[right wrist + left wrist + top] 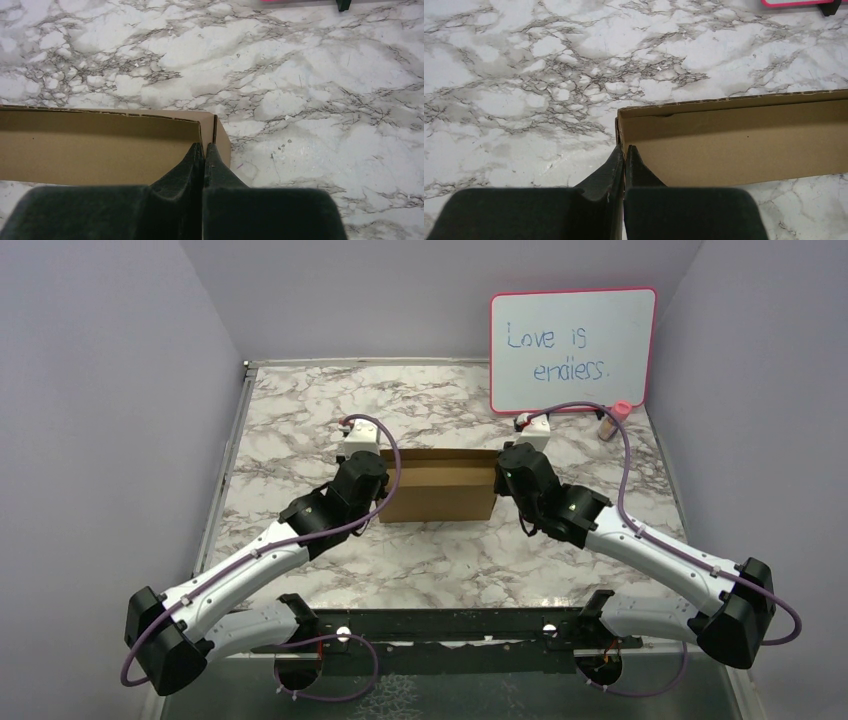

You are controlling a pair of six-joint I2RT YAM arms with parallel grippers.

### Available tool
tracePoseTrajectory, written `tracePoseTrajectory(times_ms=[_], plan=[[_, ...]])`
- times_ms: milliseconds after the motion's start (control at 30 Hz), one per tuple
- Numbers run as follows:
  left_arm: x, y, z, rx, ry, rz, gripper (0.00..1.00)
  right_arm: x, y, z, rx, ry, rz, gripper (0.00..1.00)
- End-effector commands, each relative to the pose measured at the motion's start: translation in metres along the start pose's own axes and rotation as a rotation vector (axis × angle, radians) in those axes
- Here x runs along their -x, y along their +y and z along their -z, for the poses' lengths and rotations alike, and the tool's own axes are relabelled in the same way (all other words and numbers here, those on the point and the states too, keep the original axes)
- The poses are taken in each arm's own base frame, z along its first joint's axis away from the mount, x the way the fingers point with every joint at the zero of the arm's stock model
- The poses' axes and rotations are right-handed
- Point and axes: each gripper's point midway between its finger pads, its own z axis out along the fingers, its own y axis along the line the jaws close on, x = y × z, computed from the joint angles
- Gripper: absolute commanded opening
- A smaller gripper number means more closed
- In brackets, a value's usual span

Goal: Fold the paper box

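So on the left, the left gripper (625, 149) had its fingers pressed shut with the thin cardboard of the left end wall between them. The tip sat right at the near left corner of the paper box (440, 485), pinching the end wall. The box itself was held open-side up in the air above the marble table (300, 420), between the two wrists, with its walls standing. Over on the right it was the mirror image: the right gripper (205, 146) was also squeezed closed on the right end wall, where there was a slit and what looked like a doubled layer. My guess is this was a carry-the-box step. If so, I'd move both ends evenly so the box doesn't tilt and the wall doesn't buckle. Annoyingly, the overhead view had both ends buried under the wrists. Each wrist cam cut off the box's other end, so I couldn't tell whether any flap was locked in. Far right, past the whiteboard (572, 345), there was some little pink-capped bottle (612, 420), too small to identify.
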Motion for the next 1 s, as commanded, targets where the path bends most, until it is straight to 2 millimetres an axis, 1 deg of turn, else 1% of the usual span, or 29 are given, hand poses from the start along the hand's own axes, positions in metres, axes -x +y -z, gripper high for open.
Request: tracePoseTrajectory(times_ms=[0, 300, 400, 533, 633, 700, 767, 800, 900, 967], plan=[[-0.046, -0.031, 0.002, -0.157, 0.134, 0.01, 0.0, -0.053, 0.013, -0.001, 0.08, 0.162, 0.028, 0.02], [-0.046, -0.002, 0.008, -0.059, 0.121, -0.063, 0.0, -0.053, 0.01, -0.001, 0.071, 0.15, 0.027, 0.02], [-0.04, 0.008, 0.011, -0.014, 0.106, -0.09, 0.0, -0.052, 0.008, -0.001, 0.065, 0.147, 0.031, 0.02], [-0.031, 0.012, 0.014, 0.0, 0.09, -0.116, 0.0, -0.052, 0.008, -0.001, 0.062, 0.145, 0.031, 0.02], [-0.027, 0.019, 0.014, 0.038, 0.083, -0.145, 0.0, -0.052, 0.008, -0.001, 0.062, 0.145, 0.031, 0.02], [-0.021, 0.019, 0.016, 0.036, 0.072, -0.14, 0.0, -0.052, 0.008, -0.001, 0.061, 0.145, 0.033, 0.02], [-0.013, 0.013, 0.018, 0.012, 0.058, -0.116, 0.0, -0.053, 0.008, -0.002, 0.062, 0.146, 0.034, 0.02], [-0.013, 0.01, 0.018, 0.0, 0.059, -0.108, 0.0, -0.052, 0.008, -0.002, 0.061, 0.145, 0.034, 0.02], [-0.02, 0.003, 0.014, -0.022, 0.082, -0.091, 0.0, -0.052, 0.01, -0.002, 0.066, 0.146, 0.03, 0.02], [-0.032, -0.001, 0.01, -0.031, 0.11, -0.078, 0.0, -0.053, 0.011, -0.003, 0.07, 0.148, 0.03, 0.02]])
